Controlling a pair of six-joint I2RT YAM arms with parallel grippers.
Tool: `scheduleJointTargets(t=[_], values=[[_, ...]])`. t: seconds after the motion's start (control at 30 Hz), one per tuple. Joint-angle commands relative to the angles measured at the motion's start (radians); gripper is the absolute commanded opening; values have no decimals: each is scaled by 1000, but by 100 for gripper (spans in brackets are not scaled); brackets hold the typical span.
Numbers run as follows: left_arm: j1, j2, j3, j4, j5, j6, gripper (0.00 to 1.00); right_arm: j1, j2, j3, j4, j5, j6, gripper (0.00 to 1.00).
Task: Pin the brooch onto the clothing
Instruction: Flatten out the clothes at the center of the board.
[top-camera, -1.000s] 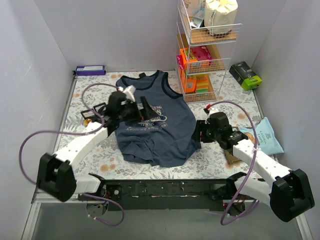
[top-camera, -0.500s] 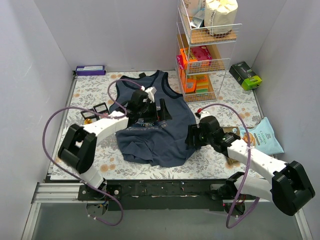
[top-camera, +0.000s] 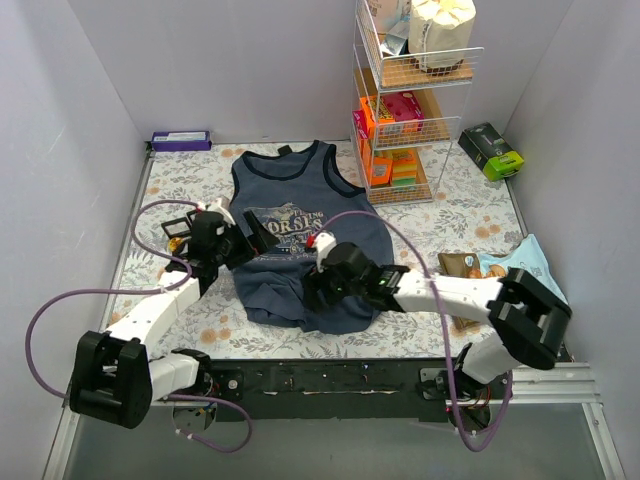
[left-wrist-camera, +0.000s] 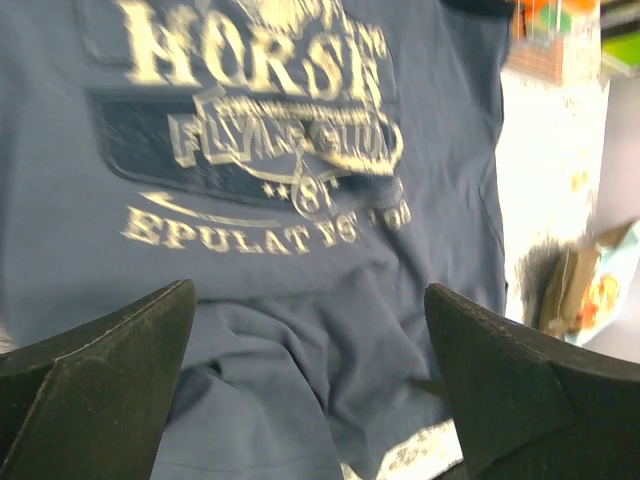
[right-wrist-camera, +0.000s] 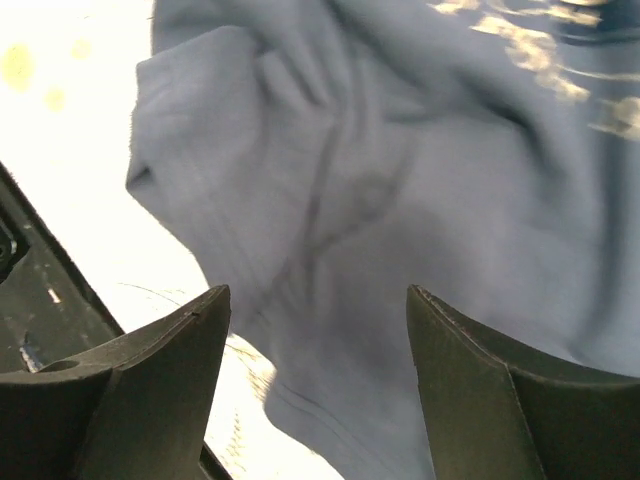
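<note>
Presently the clothing (top-camera: 345, 225), a navy sleeveless top, is lying face up at the middle of the floral-covered bench (top-camera: 440, 215), its neck pointing away from the arm bases. The left gripper (top-camera: 258, 238) is hovering at the garment's left edge with its jaws standing wide and nothing between them. The right gripper (top-camera: 312, 292) is hanging over the lower hem, likewise spread and carrying nothing. No brooch is showing clearly in any view, so its whereabouts cannot be told. In my judgement the step in hand is flattening the cloth before pinning: the right gripper is needing to pinch the hem by one layer only and draw it toward the near edge, with gentle tension so the print is not skewing. The fabric is looking like a soft, thin knit, bunching into rounded folds (right-wrist-camera: 300, 200) near the hem, while the pale chest print (left-wrist-camera: 265, 60) is lying flatter.
</note>
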Motion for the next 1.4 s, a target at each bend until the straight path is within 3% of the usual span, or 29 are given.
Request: scheduleJointTargets(t=[0.0,0.3,0.47,0.6,0.63,0.73,1.03,1.27,1.3,1.37], values=[[134,1,68,-20,45,73,98,95,154,120,237,-89,-64,78],[190,255,214,47,186,143,98,190,416,322,248,-71,-196,82],[205,410,265,69,248,143,98,221,501,371,225,-42,-232,75],[222,470,291,66,271,151,98,254,538,394,185,-1,-245,46],[224,476,298,60,271,160,98,261,536,394,179,3,-249,30],[231,510,314,31,268,192,98,291,513,372,165,6,-249,2],[241,539,280,-3,222,225,98,431,421,310,145,-51,-170,1],[244,516,248,-25,208,243,98,501,400,354,116,-62,-137,2],[244,507,242,-20,211,243,98,504,391,359,107,-57,-136,6],[244,495,240,-11,223,246,98,504,369,356,113,-56,-134,30]])
